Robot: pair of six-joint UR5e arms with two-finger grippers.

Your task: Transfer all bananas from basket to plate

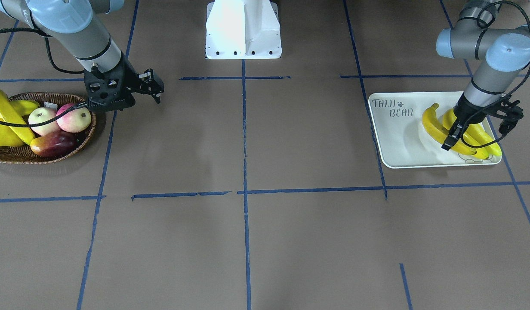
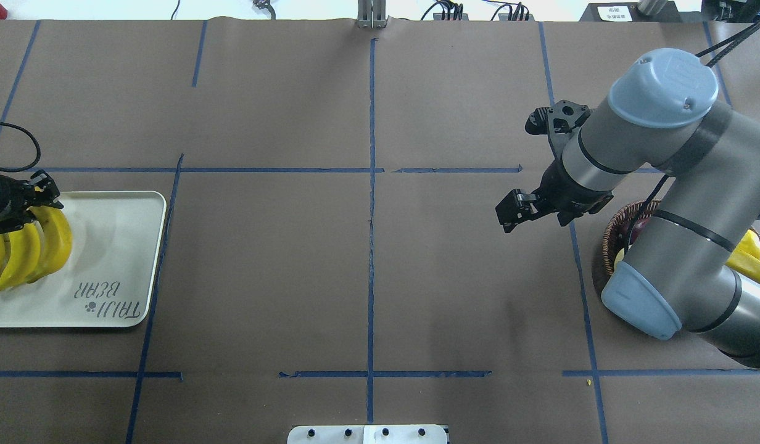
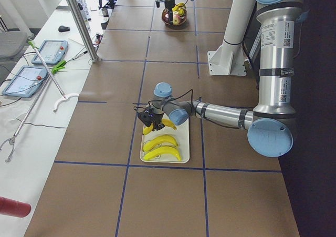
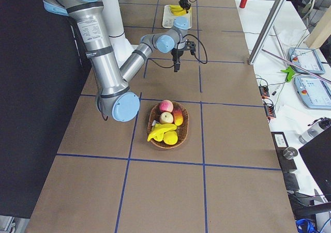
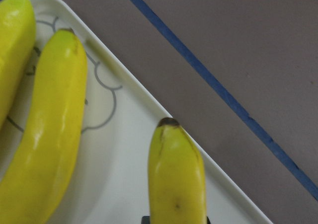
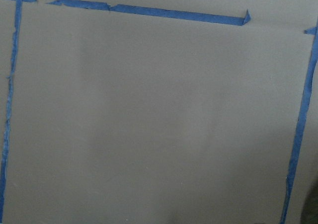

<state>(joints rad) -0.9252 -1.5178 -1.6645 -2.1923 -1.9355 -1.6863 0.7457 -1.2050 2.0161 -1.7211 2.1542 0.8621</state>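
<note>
Your left hand (image 1: 447,144) is closed around the gripped banana (image 5: 176,179), near the end that points away from the robot. In the wrist view that banana runs out from between the fingers, dark tip forward. You cannot tell whether it rests on the plate (image 1: 394,137) or hangs just above it.

Just beside the hand, on its outer side, the middle banana (image 5: 52,134) lies flat on the plate. The outer banana (image 5: 12,45) lies past that one, so the three are roughly side by side. Under their tips you can make out the thin lines of a bear drawing (image 5: 102,95). Just ahead of the hand runs the plate's rim, then a blue tape line (image 5: 223,92) on the brown surface (image 1: 291,142). On the hand's inner side, farther along the plate, is the "TAIJI BEAR" lettering (image 1: 392,107).

Well apart from it, across the surface, your right hand (image 2: 514,213) hovers with its fingers apart. Its wrist view shows only surface and tape. Near that hand, on its outer side and not touching it, sits the basket (image 1: 20,157). The fourth banana (image 1: 9,118) lies in it on the side farthest from the hand. With it are round pink-and-cream fruits (image 1: 43,120), a dark red fruit (image 1: 54,144) and other yellow fruit (image 1: 0,137).
</note>
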